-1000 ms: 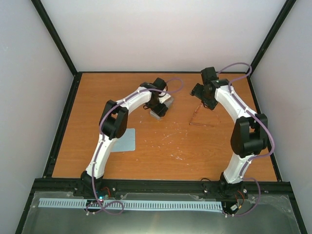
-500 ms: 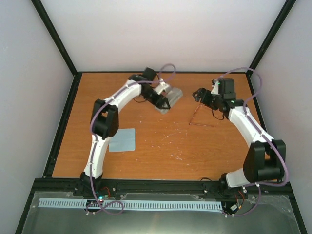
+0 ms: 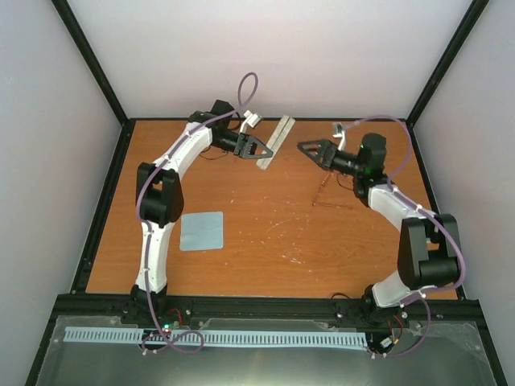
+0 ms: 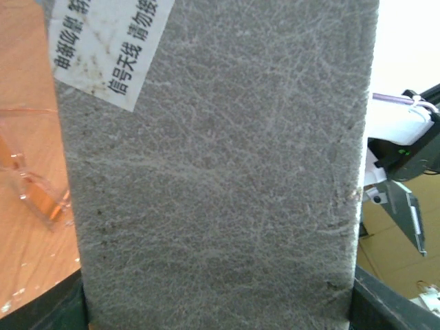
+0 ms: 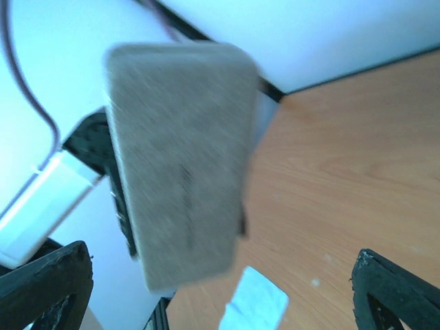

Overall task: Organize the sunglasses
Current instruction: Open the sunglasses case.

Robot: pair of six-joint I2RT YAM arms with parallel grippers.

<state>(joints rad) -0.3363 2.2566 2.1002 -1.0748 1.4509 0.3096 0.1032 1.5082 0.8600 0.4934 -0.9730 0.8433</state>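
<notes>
The sunglasses (image 3: 321,193) lie on the wooden table right of centre, thin reddish-brown wire; the left wrist view catches them at its left edge (image 4: 31,189). My left gripper (image 3: 259,148) is shut on the grey box (image 3: 274,140), holding it on edge above the back of the table. The box (image 4: 213,172) fills the left wrist view, a white label at its top. My right gripper (image 3: 308,148) hangs open, pointing left at the box (image 5: 179,165) from a short distance, above and behind the sunglasses. Nothing sits between its fingers.
A pale blue-grey cloth (image 3: 202,231) lies flat on the left part of the table, and shows low in the right wrist view (image 5: 258,304). Black frame rails edge the table, with white walls close behind and beside.
My left arm has lifted the grey box up and toward the back, turning it on edge. The right gripper has swung from pointing down over the sunglasses to pointing left at the box.
</notes>
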